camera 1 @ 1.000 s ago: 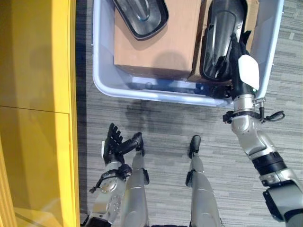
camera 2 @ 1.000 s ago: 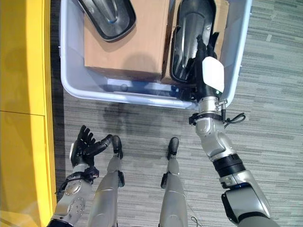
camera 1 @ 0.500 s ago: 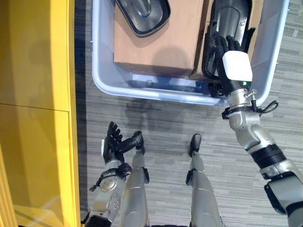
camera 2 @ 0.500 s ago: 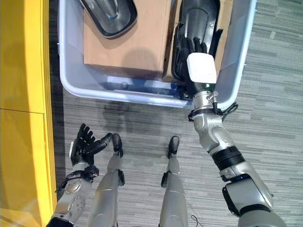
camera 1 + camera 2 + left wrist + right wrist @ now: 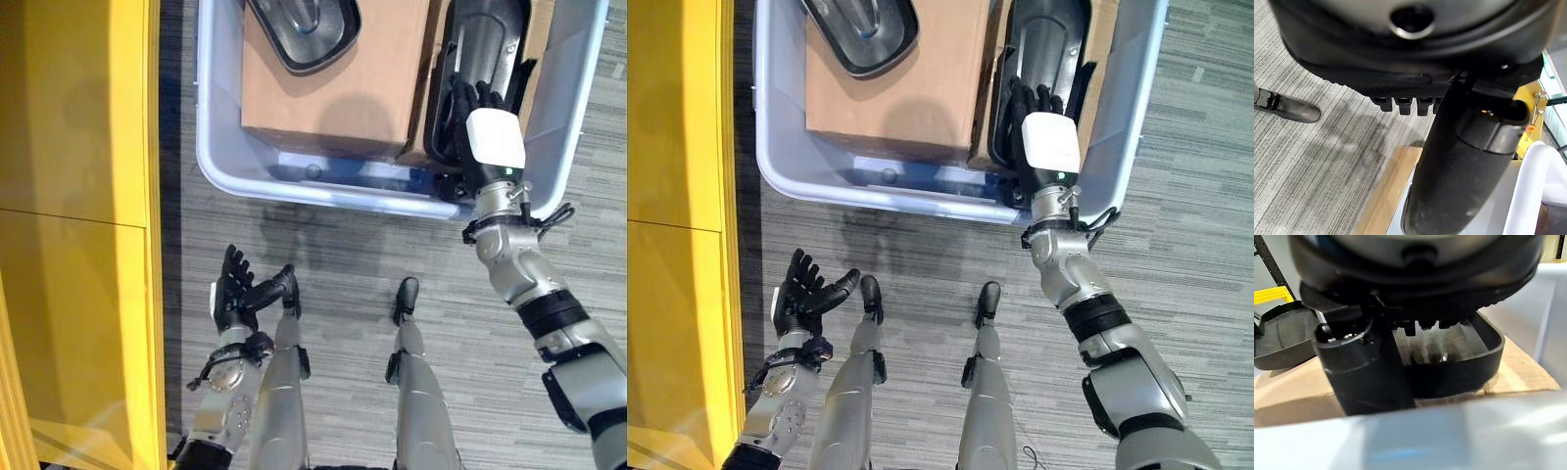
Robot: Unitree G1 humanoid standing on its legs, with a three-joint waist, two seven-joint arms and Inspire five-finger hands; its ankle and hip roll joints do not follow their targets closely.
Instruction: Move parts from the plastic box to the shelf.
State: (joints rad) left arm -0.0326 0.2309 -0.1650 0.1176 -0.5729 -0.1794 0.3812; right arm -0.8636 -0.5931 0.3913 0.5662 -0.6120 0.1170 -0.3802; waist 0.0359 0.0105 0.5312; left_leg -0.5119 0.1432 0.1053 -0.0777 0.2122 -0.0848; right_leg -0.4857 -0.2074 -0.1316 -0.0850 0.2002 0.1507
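Observation:
A pale plastic box (image 5: 211,166) stands on the floor ahead, lined with brown cardboard (image 5: 333,88). Two black tray-shaped parts lie in it: one at the left (image 5: 304,29) and one at the right (image 5: 485,39). My right hand (image 5: 490,142) reaches over the box's near wall, palm down, open, with its fingers (image 5: 470,98) spread on the near end of the right part. In the right wrist view the thumb (image 5: 1361,372) hangs before that part (image 5: 1464,357). My left hand (image 5: 235,294) hangs low at the left, open and holding nothing.
A yellow shelf unit (image 5: 69,196) runs along the left side, close to the box's left wall. Grey striped carpet (image 5: 343,245) lies between the box and me. In the right wrist view the box's near wall (image 5: 1449,431) is close below the hand.
My right hand has turned a little and settled over the near end of the right part. The left hand has barely moved.

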